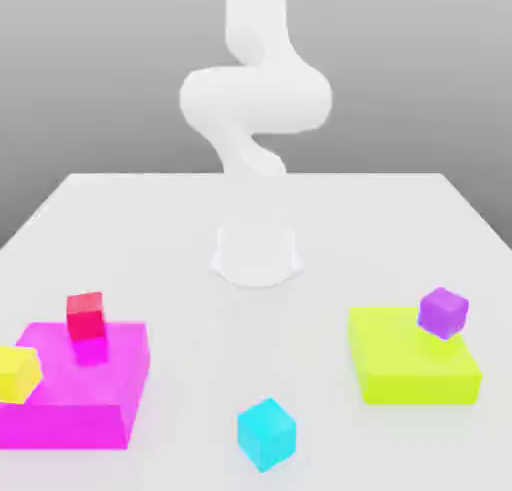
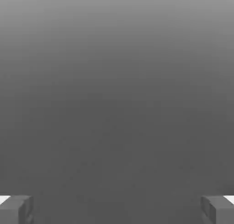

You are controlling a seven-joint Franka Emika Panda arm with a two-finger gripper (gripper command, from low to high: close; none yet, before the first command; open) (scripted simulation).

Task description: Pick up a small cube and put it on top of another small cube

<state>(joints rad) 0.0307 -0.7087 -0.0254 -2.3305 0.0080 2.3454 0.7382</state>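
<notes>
Four small cubes, two flat blocks, one arm. Relative to the arm base [image 1: 257, 254], going left to right in the exterior view: yellow cube [image 1: 17, 373] and red cube [image 1: 86, 316] on the magenta block [image 1: 75, 409], front-left; cyan cube [image 1: 266, 434] on the table [image 1: 380, 219] straight in front, well apart from base; purple cube [image 1: 443, 312] on the lime block [image 1: 410, 374], front-right. Gripper [image 2: 117, 209] fingers [image 2: 16, 209] wide apart, nothing between, no cube near.

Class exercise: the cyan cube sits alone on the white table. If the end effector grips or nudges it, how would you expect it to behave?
The cyan cube looks rigid, with flat faces, so it would probably hold its shape when gripped. Resting flat on the table, it seems likelier to slide than roll. Its plain matte faces suggest a fair grip, though weight cannot be judged.
</notes>
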